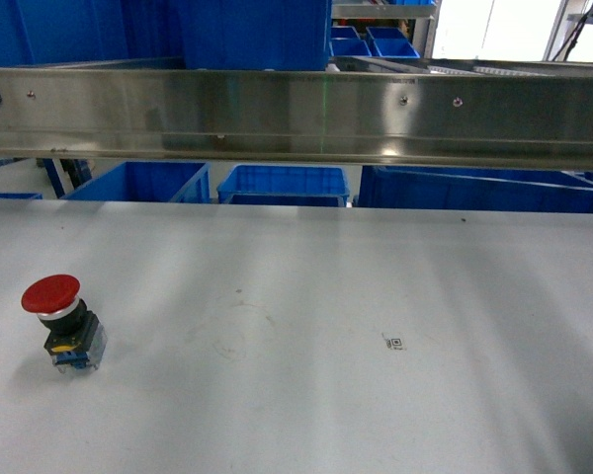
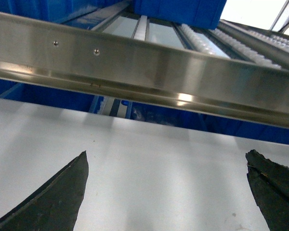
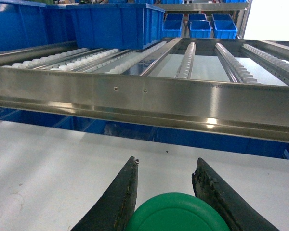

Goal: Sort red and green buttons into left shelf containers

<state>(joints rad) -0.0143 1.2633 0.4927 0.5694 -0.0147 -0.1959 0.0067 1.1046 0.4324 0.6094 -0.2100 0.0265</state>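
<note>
Gripping the green button (image 3: 177, 214) between its two dark fingers (image 3: 116, 202), the right gripper (image 3: 164, 195) hangs just above the white table (image 3: 48, 173); only the round green cap shows, wedged in the gap with a finger touching it on each side. Ahead of this gripper runs a stainless-steel crossbar (image 3: 144, 98) of the shelf, and beyond that bar lie roller tracks (image 3: 188, 60) with large blue containers (image 3: 115, 24) standing at the far left end.

The left gripper (image 2: 166, 192) is spread wide — its two black fingertips (image 2: 58, 197) sit well apart at the lower corners of the left wrist view, with nothing between them but bare table. The same steel bar crosses in front of it, tilted in this view, and a blue bin (image 2: 178, 9) rests on the rollers above.

Where the red button (image 1: 59, 321) lies relative to the left gripper cannot be told; it stands alone on the table toward the lower left of the head view, red mushroom cap up, leaning slightly on its black, yellow and blue base. More blue bins (image 1: 282, 185) sit below the bar, behind the table's far edge.
</note>
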